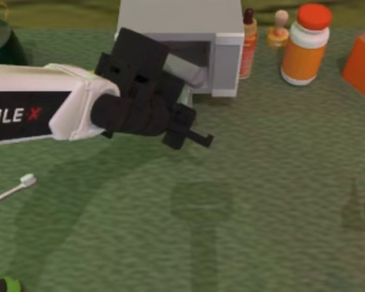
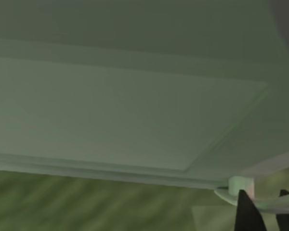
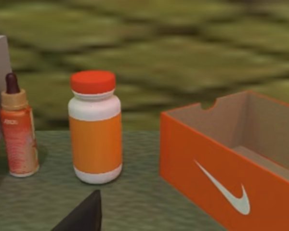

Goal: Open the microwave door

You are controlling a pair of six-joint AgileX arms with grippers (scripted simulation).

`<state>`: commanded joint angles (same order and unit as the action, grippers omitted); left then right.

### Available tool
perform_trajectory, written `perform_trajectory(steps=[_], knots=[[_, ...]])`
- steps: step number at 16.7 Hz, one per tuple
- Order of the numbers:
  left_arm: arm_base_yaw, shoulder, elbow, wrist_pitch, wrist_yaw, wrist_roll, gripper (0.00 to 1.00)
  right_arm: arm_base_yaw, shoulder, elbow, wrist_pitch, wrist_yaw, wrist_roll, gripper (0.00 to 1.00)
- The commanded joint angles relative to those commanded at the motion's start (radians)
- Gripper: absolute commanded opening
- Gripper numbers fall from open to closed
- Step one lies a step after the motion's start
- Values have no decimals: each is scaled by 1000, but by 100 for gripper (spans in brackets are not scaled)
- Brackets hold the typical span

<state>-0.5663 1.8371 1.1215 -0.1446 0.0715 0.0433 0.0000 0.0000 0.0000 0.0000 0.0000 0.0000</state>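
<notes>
A light-grey microwave [image 1: 182,30] stands at the far edge of a green tabletop [image 1: 261,201], a little left of centre. Its door, the microwave door [image 1: 185,68], hangs partly open, swung out toward the front and left on its left hinge, so the dark cavity shows beside the control strip.

The left arm reaches in from the left side. Its black left pincer [image 1: 198,139] sits just in front of the microwave, below the door's free edge, fingers pointing toward the right. Whether those fingers are clenched or released cannot be told from above. The door lies beyond and slightly left of the pincer, so widening the opening would likely call for a sweep toward the left and front.

The left wrist view adds what the overhead view hides: a pale panel fills the frame very close, with two dark fingertips [image 2: 248,214] near a small pale fitting.

The right arm is out of the overhead view; its wrist camera faces an orange pill bottle [image 3: 95,134], a dropper bottle [image 3: 18,137] and an orange box [image 3: 231,163].
</notes>
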Motion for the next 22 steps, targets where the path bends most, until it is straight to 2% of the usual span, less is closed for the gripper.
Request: perform_trajectory(steps=[13, 22], knots=[[0, 0, 0, 0, 0, 0, 0, 0, 0, 0, 0, 0, 0, 100], [22, -20, -25, 0, 46, 54, 0, 0, 0, 0, 0, 0, 0, 100]])
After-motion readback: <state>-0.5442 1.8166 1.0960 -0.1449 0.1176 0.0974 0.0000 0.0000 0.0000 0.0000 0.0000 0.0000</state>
